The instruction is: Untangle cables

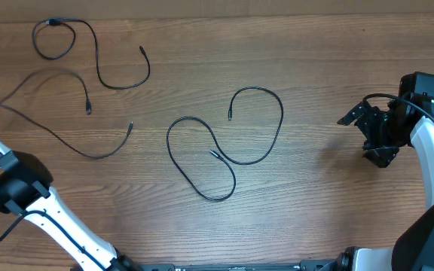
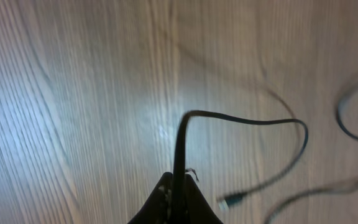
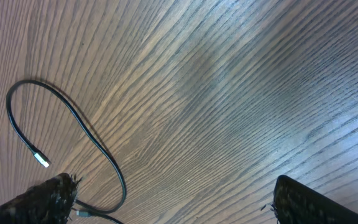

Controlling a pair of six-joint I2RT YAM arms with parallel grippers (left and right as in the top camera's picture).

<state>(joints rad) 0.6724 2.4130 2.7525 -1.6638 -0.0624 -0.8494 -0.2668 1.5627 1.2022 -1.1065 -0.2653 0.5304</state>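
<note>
Where the cords lie: three thin black cables rest apart on the wood, seen from above. The far cable (image 1: 96,56) curls at eleven o'clock. The held cable (image 1: 51,135) trails in from nine o'clock. The middle cable (image 1: 221,154) loops at the centre and does not cross itself.
Left gripper (image 2: 178,183): it sits at the nine o'clock edge with its fingers pressed together, pinching the held cable. The cord rises from between them, bends over and runs off toward a small plug.
Why held so: the pinch is probably meant to draw this cord out toward nine o'clock, away from its neighbours. From above the cord looks pale and soft-edged, so it is likely lifted off the wood.
Right gripper (image 1: 364,135): it is at three o'clock with its fingers spread wide and nothing between them, well apart from the middle cable.
Why placed so: it seems parked clear of the work, aimed at the middle cable's three o'clock loop. Its own camera shows that loop and a silver plug tip.
Surface: the table (image 1: 330,53) is flat, light-brown wood with strong grain and a soft sheen. Thin cords should slide on it easily.
Room: nothing beyond the tabletop shows, except a paler strip along the twelve o'clock edge.
</note>
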